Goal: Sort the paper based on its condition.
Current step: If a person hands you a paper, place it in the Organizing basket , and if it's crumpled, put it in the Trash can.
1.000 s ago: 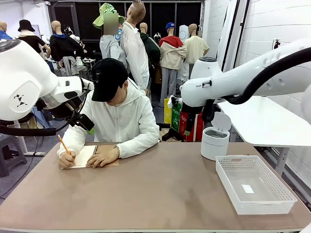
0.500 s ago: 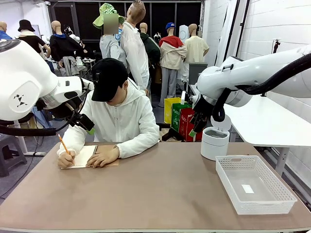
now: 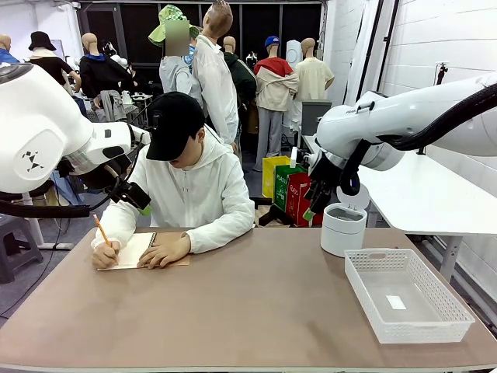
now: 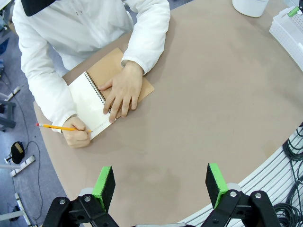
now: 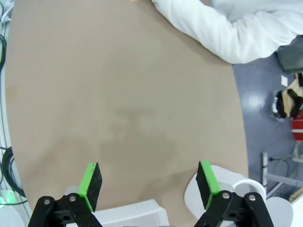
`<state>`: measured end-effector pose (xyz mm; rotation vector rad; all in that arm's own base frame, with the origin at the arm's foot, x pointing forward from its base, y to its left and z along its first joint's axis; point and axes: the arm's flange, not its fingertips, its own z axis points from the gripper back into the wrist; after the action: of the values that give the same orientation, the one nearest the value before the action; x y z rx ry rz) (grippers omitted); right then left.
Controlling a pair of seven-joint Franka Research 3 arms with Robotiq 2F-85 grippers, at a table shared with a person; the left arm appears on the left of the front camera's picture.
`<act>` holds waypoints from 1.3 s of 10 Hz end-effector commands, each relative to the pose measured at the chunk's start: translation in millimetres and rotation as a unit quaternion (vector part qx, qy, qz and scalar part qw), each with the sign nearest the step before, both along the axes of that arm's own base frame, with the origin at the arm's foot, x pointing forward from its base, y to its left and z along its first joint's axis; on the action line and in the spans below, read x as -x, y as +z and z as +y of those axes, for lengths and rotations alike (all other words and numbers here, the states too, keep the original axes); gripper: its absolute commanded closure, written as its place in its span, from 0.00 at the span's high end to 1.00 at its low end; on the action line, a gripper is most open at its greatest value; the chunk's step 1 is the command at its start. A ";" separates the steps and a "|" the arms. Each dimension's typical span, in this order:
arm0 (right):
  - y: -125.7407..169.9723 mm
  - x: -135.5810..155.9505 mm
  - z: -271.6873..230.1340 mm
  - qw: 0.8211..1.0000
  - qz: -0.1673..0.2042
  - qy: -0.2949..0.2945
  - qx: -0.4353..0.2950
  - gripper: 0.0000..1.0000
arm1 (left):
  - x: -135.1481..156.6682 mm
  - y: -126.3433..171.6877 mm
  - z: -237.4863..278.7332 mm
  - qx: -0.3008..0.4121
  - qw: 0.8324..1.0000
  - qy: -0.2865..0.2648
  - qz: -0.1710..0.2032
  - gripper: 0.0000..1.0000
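Note:
The paper is out of view as a loose sheet. A person at the far left of the table writes with a pencil (image 3: 102,231) (image 4: 59,126) on the open white page of a spiral notebook (image 3: 133,250) (image 4: 87,106) with a brown cover, one hand flat on it. My left gripper (image 3: 140,203) (image 4: 161,182) hangs open and empty high above the table, left of the person's shoulder. My right gripper (image 3: 314,199) (image 5: 148,182) is open and empty too, raised above the table's far right.
A white mesh basket (image 3: 365,291) (image 4: 289,28) stands at the right, with a small white label (image 3: 396,302) on its floor. A white bin with a raised lid (image 3: 342,229) (image 5: 215,187) sits behind it. Brown tabletop (image 3: 248,311) stretches between notebook and basket.
My right arm swung rightward and drew back toward the bin, then held still. The left arm stays put. The person keeps writing.

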<state>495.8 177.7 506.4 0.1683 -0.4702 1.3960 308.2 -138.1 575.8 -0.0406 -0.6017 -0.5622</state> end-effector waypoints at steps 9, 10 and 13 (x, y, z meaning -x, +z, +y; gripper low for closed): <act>45.8 45.1 3.2 0.992 0.048 -0.067 -0.100 1.00 | 0.2 -0.2 0.9 0.001 1.000 0.000 0.000 1.00; 52.5 54.9 1.3 0.988 0.048 -0.058 -0.132 1.00 | 0.2 -0.2 0.9 0.001 1.000 0.000 0.000 1.00; 61.1 81.4 -4.6 0.985 0.045 -0.030 -0.164 1.00 | 0.2 -0.2 0.9 0.001 1.000 0.000 0.000 1.00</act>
<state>425.6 181.8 579.8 0.4420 -0.6091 1.2118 308.2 -138.1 575.8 -0.0406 -0.6017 -0.5623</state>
